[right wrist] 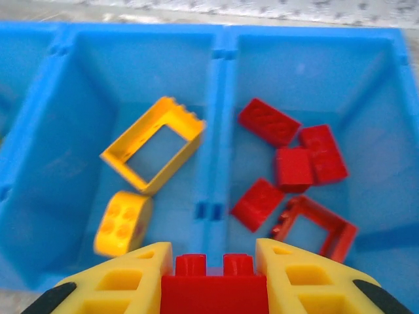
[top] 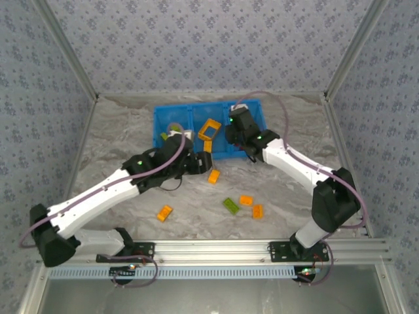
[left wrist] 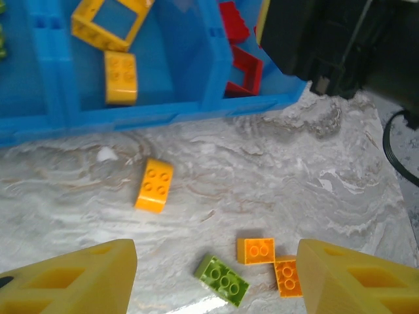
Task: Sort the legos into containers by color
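Observation:
The blue bin (top: 171,145) has three compartments side by side. Its middle one holds an orange frame (right wrist: 152,144) and an orange brick (right wrist: 122,222). Its right one holds several red bricks and a red frame (right wrist: 314,226). My right gripper (right wrist: 213,278) is shut on a red brick (right wrist: 213,293), high over the divider between these two compartments. My left gripper (left wrist: 216,278) stands open above the table in front of the bin, nothing between its fingers. Below it lie an orange brick (left wrist: 155,185), a green brick (left wrist: 221,280) and two more orange bricks (left wrist: 255,250).
Another orange brick (top: 164,212) lies apart at the front left of the table. The right gripper (top: 234,127) hangs over the bin close to the left gripper (top: 204,161). Patterned walls enclose the table on three sides.

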Motion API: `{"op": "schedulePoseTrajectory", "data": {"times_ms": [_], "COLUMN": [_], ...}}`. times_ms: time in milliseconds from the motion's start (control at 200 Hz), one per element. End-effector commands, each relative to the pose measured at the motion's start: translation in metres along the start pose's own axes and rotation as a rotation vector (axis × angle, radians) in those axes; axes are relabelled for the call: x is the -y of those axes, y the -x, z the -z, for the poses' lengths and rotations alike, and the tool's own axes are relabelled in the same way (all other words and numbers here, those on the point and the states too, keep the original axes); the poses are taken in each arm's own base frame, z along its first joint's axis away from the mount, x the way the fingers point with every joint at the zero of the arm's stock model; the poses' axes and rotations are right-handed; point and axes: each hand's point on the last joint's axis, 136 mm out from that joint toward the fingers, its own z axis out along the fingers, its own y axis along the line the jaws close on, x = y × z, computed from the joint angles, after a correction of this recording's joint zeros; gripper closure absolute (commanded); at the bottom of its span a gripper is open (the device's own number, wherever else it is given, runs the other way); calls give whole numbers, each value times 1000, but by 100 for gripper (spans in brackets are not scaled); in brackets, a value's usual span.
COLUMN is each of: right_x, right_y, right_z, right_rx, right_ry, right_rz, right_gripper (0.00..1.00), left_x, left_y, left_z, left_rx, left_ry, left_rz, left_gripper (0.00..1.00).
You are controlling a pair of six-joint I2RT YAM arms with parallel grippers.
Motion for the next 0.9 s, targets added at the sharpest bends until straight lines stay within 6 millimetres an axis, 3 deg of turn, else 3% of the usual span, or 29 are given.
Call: {"op": "schedulePoseTrajectory", "data": {"times_ms": [0, 165, 380, 704, 894], "right_x": [18, 37, 42, 30, 32], "right_y": [-7, -14, -25, -42, -49], "right_z": [-12, -47, -85, -109, -121], "right_rx": [-57, -131, -219, -329, -361], "right_ry": [9, 25, 88, 167, 171], "right_rz": [-56, -96, -73, -44, -52], "right_gripper": [70, 70, 71, 68, 64], "left_x": [34, 61, 88, 99, 101], "left_y": [23, 23, 25, 30, 25], "left_z": [-3, -20, -31, -33, -36], "left_rx": [69, 59, 64, 86, 66], "left_ry": [-73, -101, -109, -91, -96], "left_rz": [-55, -102, -157, -190, -196], "left_gripper": [34, 34, 33, 32, 32]}}
